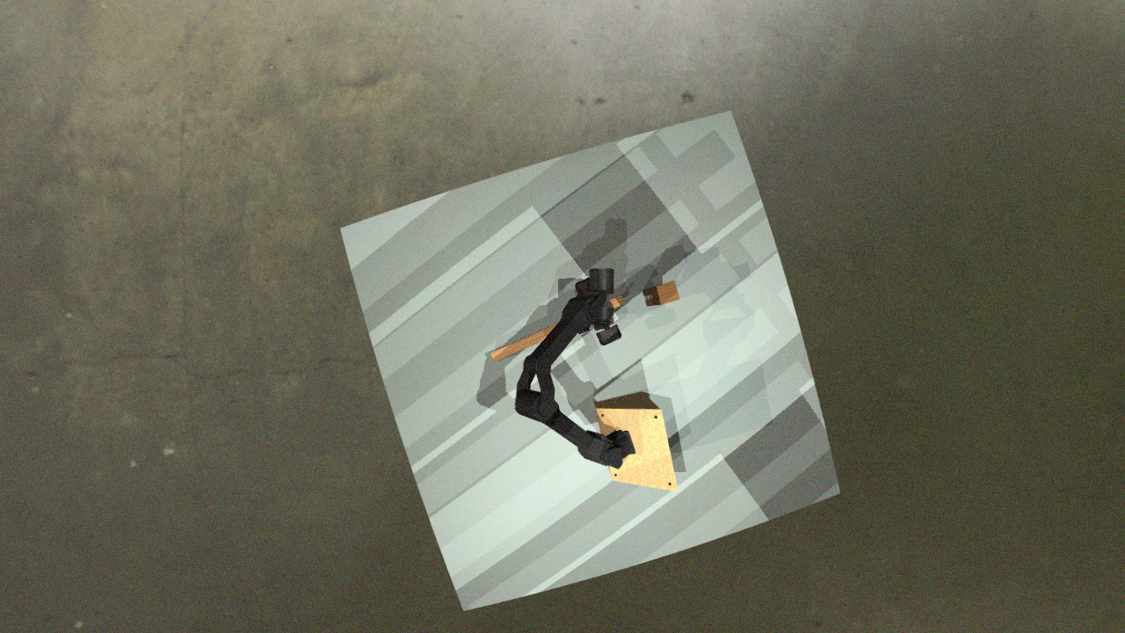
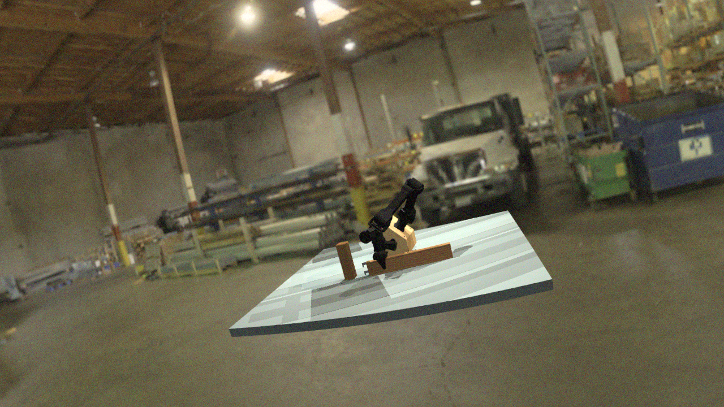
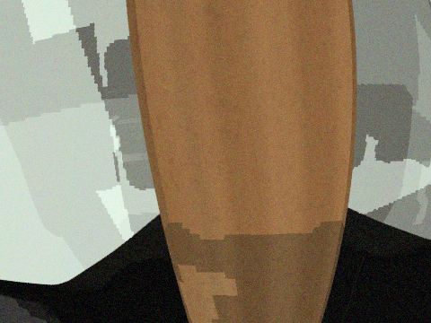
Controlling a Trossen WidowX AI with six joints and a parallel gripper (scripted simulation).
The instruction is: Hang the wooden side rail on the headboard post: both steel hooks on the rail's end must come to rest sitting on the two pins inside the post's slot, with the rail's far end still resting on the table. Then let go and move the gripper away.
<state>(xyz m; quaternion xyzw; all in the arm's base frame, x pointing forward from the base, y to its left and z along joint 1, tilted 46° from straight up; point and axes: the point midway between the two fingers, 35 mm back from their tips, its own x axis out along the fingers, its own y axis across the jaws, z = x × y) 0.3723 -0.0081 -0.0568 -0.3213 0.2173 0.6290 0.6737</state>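
Observation:
The wooden side rail (image 1: 520, 345) (image 2: 419, 258) (image 3: 251, 117) stands on its narrow edge, at or very near the table top; a small lift cannot be told. My gripper (image 2: 383, 265) (image 3: 240, 200) is shut on the rail near its hook end, one finger on each side. In the top view the arm hides the fingers. Two dark steel hooks (image 2: 364, 264) stick out of the rail's end towards the headboard post (image 1: 667, 294) (image 2: 346, 260). The post stands upright, with a gap between it and the hooks. The pins are too small to make out.
The striped table (image 1: 487, 520) (image 2: 486, 293) carries everything. The arm's wooden base block (image 1: 649, 452) (image 2: 408, 237) stands on the same side of the rail as the arm's shoulder. The rail's far end points away from the post.

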